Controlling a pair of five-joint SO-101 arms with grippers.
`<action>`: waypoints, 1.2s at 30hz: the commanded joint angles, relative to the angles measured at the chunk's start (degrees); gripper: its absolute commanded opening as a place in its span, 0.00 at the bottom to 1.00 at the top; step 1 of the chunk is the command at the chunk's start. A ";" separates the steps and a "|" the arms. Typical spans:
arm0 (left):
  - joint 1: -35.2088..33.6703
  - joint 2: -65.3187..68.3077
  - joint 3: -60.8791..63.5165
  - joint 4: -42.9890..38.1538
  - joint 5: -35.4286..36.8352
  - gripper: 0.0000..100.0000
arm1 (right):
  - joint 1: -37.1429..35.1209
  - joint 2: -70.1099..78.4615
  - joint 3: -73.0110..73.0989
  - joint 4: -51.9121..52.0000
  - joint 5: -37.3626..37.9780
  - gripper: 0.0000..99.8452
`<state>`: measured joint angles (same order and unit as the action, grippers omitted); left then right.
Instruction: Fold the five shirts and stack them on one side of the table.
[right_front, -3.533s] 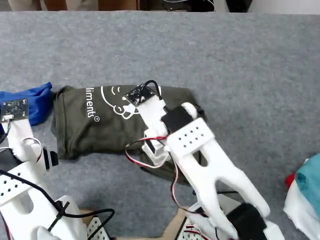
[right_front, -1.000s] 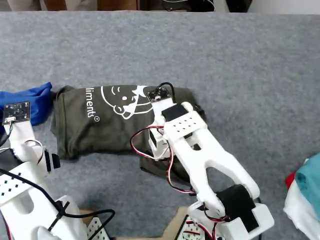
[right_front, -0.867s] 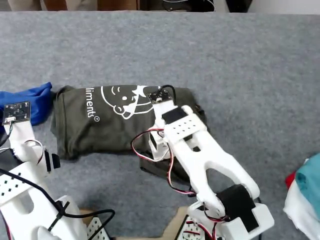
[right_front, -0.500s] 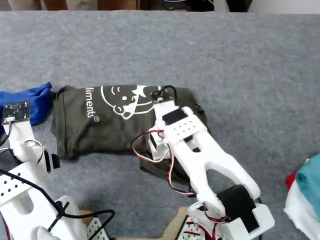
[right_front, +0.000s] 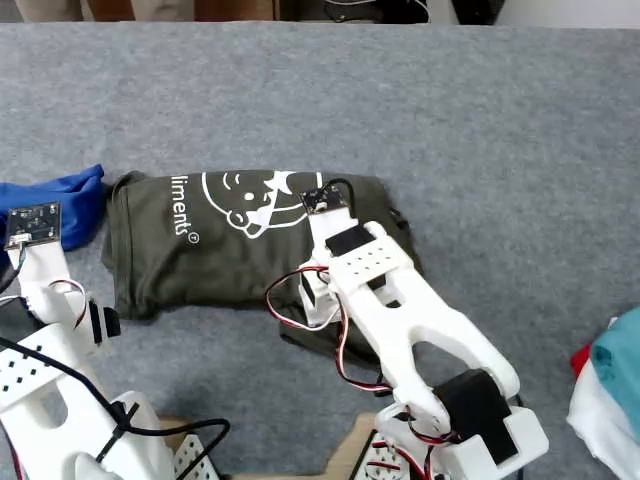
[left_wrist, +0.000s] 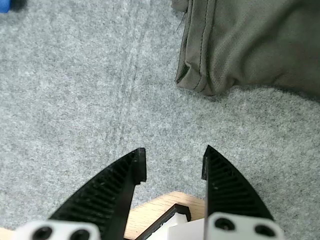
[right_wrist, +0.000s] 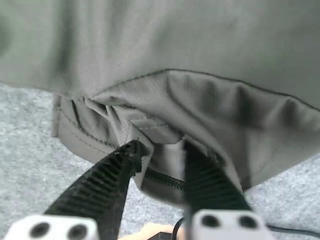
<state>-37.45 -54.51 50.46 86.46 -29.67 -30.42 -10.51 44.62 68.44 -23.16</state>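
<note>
While the right gripper (right_wrist: 162, 150) sits at the near edge of the olive shirt (right_front: 200, 250), its fingers are still closing on a bunched fold of hem. From the pleats running into the tips it looks close to a pinch, but isn't one yet.

To do this fold well, get both layers of that hem inside the pinch, lift only enough to clear the table (left_wrist: 75, 90), then carry it across the shirt body away from the gripper and lay it flat – no dragging.

Left gripper (left_wrist: 173, 162) is half open and holds nothing. It hangs over bare felt, with the shirt's corner ahead of its tips and apart from them. It could pin that corner.

Nothing acts as a bin. A blue shirt (right_front: 75, 200) lies just beyond the left gripper, and a teal, white and red cloth heap (right_front: 610, 380) lies well off to the right gripper's outer side.
</note>
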 joint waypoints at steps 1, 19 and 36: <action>0.53 -0.84 -0.26 0.44 -0.26 0.19 | 0.84 -2.51 -0.04 -0.26 -0.53 0.07; 0.62 -0.84 -0.26 0.44 -0.44 0.19 | 0.40 -3.82 -1.19 2.37 -0.09 0.01; 0.62 -0.84 -0.35 0.44 -0.53 0.19 | -15.16 -12.88 -4.09 11.87 3.78 0.01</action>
<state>-37.45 -54.51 50.46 86.46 -29.67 -43.78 -21.23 41.01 81.63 -21.49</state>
